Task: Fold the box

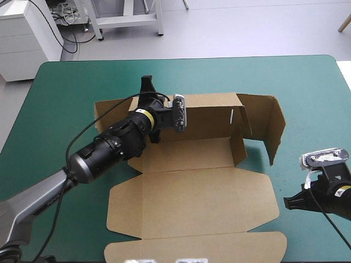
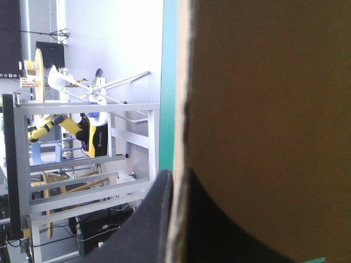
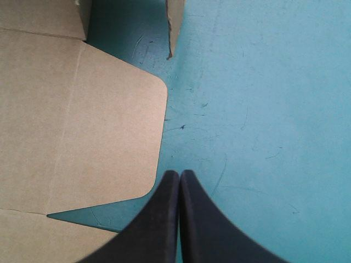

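High view shows the brown box (image 1: 192, 192) at mid-tabletop (image 1: 66, 87), its far and right walls raised and its lid flat toward the near edge. At the far wall the left gripper (image 1: 148, 87) has its fingers nearly closed on the board. Right of the lid, the right gripper (image 3: 179, 176) has its fingers pressed together, empty.

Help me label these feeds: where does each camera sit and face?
High view: above and behind, facing forward and down on the table and box; left gripper and right gripper show.
Left wrist view: left arm, level along its gripper, shut on the box.
Right wrist view: facing down past its shut gripper.
Shared: high and right wrist views show the box's rounded flap.
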You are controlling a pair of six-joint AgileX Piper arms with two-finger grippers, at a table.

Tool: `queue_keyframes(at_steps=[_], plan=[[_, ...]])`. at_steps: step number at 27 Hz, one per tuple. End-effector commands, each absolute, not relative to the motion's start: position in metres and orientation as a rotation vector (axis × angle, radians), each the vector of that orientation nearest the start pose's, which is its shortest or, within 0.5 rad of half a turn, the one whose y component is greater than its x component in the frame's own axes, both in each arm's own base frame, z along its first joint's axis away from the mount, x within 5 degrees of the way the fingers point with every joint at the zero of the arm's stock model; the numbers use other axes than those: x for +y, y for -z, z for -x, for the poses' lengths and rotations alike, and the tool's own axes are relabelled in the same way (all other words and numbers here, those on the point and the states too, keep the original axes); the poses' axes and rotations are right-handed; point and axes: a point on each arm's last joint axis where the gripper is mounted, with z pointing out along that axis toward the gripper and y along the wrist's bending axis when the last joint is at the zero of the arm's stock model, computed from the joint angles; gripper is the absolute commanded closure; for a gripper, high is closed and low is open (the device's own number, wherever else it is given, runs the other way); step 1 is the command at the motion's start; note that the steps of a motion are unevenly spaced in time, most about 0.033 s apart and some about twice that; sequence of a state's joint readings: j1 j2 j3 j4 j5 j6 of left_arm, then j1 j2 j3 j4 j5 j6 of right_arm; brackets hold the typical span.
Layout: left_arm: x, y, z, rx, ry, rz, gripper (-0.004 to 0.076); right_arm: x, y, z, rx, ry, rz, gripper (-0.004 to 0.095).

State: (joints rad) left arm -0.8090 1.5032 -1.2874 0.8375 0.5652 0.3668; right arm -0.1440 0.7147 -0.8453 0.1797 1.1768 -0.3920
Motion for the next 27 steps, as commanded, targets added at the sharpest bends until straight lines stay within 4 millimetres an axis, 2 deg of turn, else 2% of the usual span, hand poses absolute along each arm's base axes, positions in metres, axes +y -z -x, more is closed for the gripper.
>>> queue_keyframes(at_steps=[1,4,7,18,23,27], plan=[[-0.238,-0.374,-0.255,1.267,-0.624,-1.523,0.0732,0.0,-0.348,-0.107,2.434,-0.012,0.284,0.0929],[-0.251,-0.369,-0.251,1.261,-0.707,-1.451,0.0732,0.001,-0.348,-0.107,2.436,-0.015,0.284,0.0929],[-0.255,-0.366,-0.254,1.299,-0.692,-1.378,0.0732,0.001,-0.348,-0.107,2.437,-0.018,0.276,0.0929],[-0.266,-0.35,-0.256,1.242,-0.711,-1.441,0.0732,0.001,-0.348,-0.107,2.434,-0.023,0.273,0.0929],[-0.262,-0.332,-0.256,1.158,-0.806,-1.434,0.0732,0.001,-0.348,-0.107,2.434,-0.023,0.273,0.0929],[-0.259,-0.316,-0.253,1.167,-0.793,-1.458,0.0732,0.001,-0.349,-0.108,2.423,-0.019,0.27,0.0929]])
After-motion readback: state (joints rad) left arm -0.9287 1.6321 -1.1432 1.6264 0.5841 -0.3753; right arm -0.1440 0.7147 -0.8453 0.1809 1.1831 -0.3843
